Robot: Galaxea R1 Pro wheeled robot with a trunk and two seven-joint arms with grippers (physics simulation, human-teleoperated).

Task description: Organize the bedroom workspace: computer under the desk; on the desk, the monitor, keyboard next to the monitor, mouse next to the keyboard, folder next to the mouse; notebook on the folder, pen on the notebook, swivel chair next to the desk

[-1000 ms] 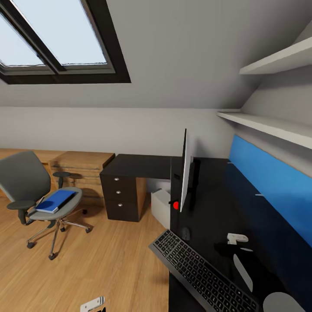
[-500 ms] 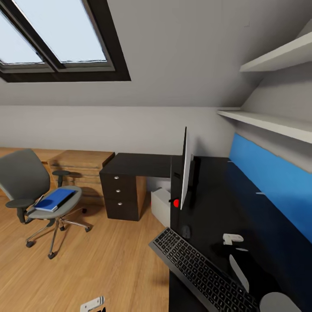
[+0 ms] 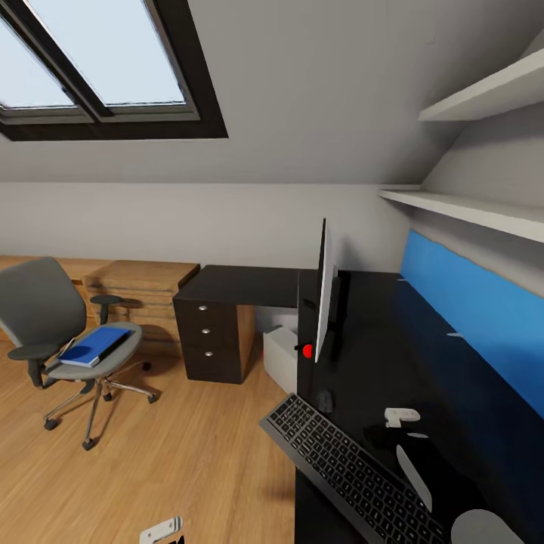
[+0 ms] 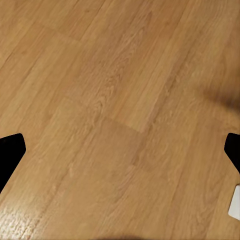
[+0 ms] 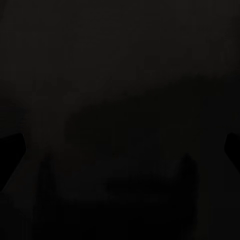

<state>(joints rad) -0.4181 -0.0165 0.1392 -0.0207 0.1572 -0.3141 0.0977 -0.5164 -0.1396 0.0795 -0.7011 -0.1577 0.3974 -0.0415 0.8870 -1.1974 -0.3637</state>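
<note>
Looking down past my own arms, I see no readable writing or brand on anything. My left pincer (image 4: 120, 150) hangs over bare wooden floor (image 4: 115, 90), its dark fingertips (image 4: 10, 150) set wide apart at the edges of the wrist view, holding nothing. My right pincer (image 5: 120, 150) points at the black worktop (image 3: 370, 355), fingertips likewise spread and empty; from the head view its pale tip (image 3: 401, 415) sits low over the worktop, beyond the keyboard.

Nearest me, the keyboard (image 3: 351, 472) lies slantwise on the worktop with one corner overhanging the front edge. Just past its far end rests the small dark mouse (image 3: 324, 401). Behind that stands the monitor (image 3: 323, 291), seen edge-on, upright on the worktop, with a red dot at its lower corner. A blue wall panel (image 3: 476, 325) runs along the back of the worktop.

Under the worktop, beside the dark drawer unit (image 3: 208, 340), the light grey computer (image 3: 279, 357) stands on the floor.

Well apart to my left, the swivel chair (image 3: 64, 340) sits on the floor with the blue folder (image 3: 94, 346) lying on its seat.
</note>
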